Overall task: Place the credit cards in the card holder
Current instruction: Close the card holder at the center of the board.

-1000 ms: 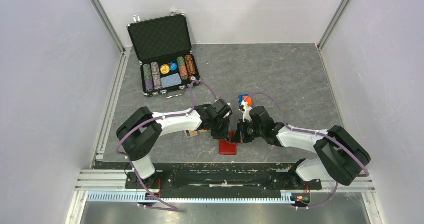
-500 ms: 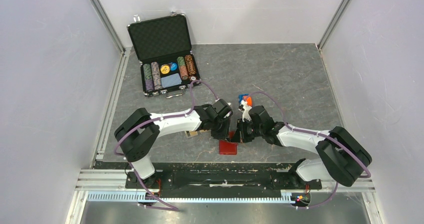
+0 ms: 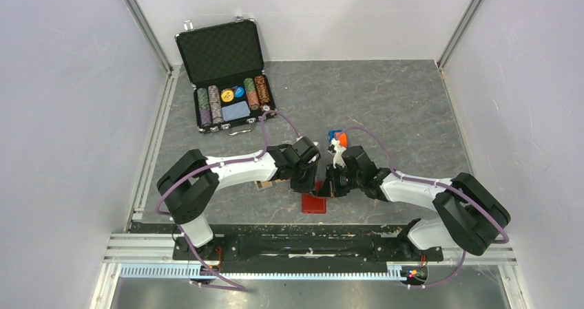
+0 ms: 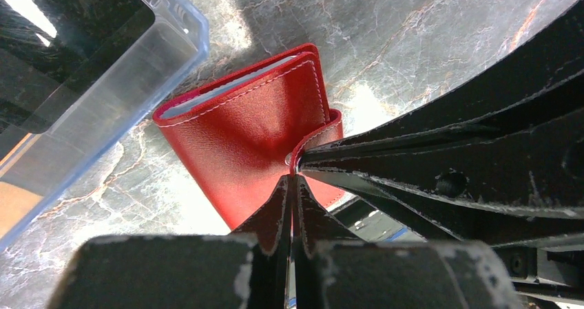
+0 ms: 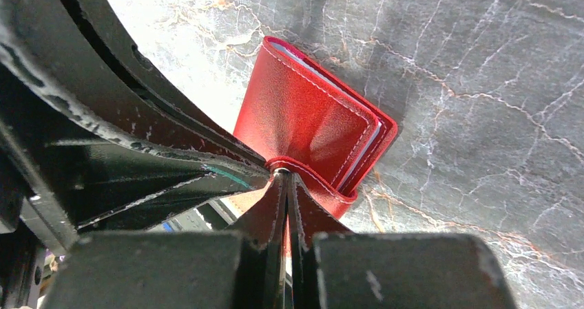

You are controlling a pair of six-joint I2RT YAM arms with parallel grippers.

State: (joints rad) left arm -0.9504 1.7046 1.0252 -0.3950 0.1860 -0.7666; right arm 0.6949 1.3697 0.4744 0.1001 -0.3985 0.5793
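Lower centre overhead, the left gripper [image 4: 292, 182] and right gripper [image 5: 284, 179] are clenching the red wallet's [image 4: 237, 133] snap tab [image 4: 325, 124], so filling the card holder [image 4: 124, 75] is seemingly barely beginning.

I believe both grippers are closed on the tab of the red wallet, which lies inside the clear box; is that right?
Not quite. The wallet lies on the table beside the clear box, not inside it; the left wrist view shows this. The left gripper and right gripper are indeed closed on its tab.
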